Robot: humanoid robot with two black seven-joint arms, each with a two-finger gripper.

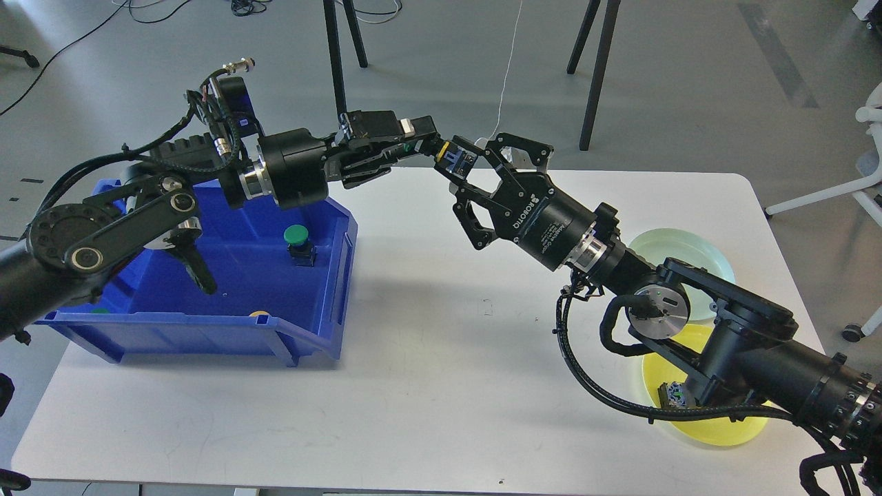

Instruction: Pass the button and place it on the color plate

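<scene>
Above the far middle of the table (pixel 427 386), the right gripper is clamping the button (pixel 451 157) while the left gripper, fingers apart, is letting go of it for handover toward the right-side plates, well apart.

Both hands black: left hand (pixel 420 138), right hand (pixel 463 172), with a blue-and-yellow button (pixel 455 158) between them. Blue bin (pixel 275 344) below the left hand, green-capped button (pixel 298 241) in it. White surface (pixel 441 386). Behind the right hand: pale green plate (pixel 696 251), yellow plate (pixel 723 430).
</scene>
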